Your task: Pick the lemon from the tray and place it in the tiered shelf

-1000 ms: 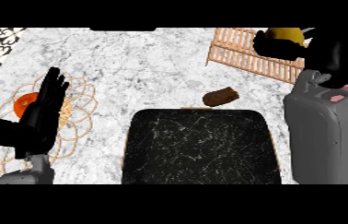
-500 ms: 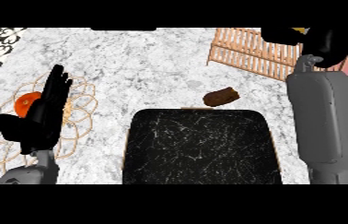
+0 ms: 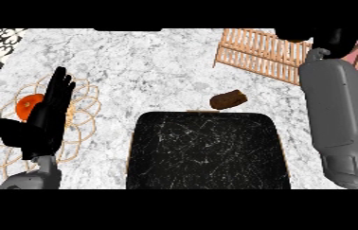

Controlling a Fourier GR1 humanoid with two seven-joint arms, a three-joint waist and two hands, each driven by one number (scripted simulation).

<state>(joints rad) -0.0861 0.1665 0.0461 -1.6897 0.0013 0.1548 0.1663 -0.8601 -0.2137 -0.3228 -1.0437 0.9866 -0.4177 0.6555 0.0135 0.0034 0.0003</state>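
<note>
The wooden slatted tiered shelf lies at the back right of the marble counter. My right hand is at the shelf's far right end, cut off by the view's top edge, with its grey forearm running down the right side. The lemon shows nowhere in view. The black tray at the front centre has nothing visible on it. My left hand rests open at the left, fingers up.
A brown lump lies just behind the tray's far edge. A wire basket with an orange fruit sits under my left hand. Bare marble spreads across the back middle.
My right hand has moved up and back over the shelf's right end. The yellow lemon seen in it a second ago is now out of sight. The left hand has stayed put.
</note>
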